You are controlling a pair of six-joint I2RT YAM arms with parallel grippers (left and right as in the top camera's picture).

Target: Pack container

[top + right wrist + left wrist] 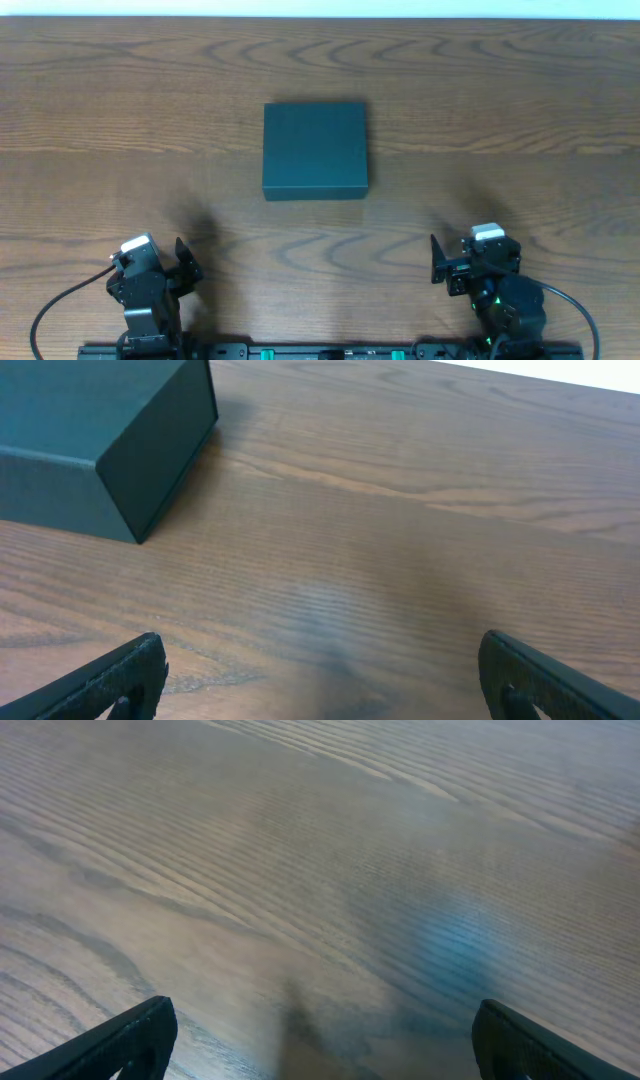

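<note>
Here's the view from overhead: the container sits square on the wooden surface, just above the centre of the frame. It's dark, matte, and showing a flat top face with a thin strip of its near side below it. Nothing is touching it, and bare wood grain runs all the way round.

Down at the lower left, the left arm is parked close to the bottom edge, well apart from the container. In the left wrist view, the left jaws are spread wide. One dark tip pokes in at the lower left corner, the other at the lower right, with nothing between them but wood and a faint bluish sheen right of centre.

Over at the lower right, the right arm mirrors it, with a small green light glowing on its body. The right jaws are wide apart too, and empty. In the right wrist view, the tips sit in the two bottom corners over bare wood. That camera also catches the container in the upper left of the frame, with one vertical corner edge turned towards the lens and clear of the jaws.

A black cable loops out from the left arm at the far lower left.
</note>
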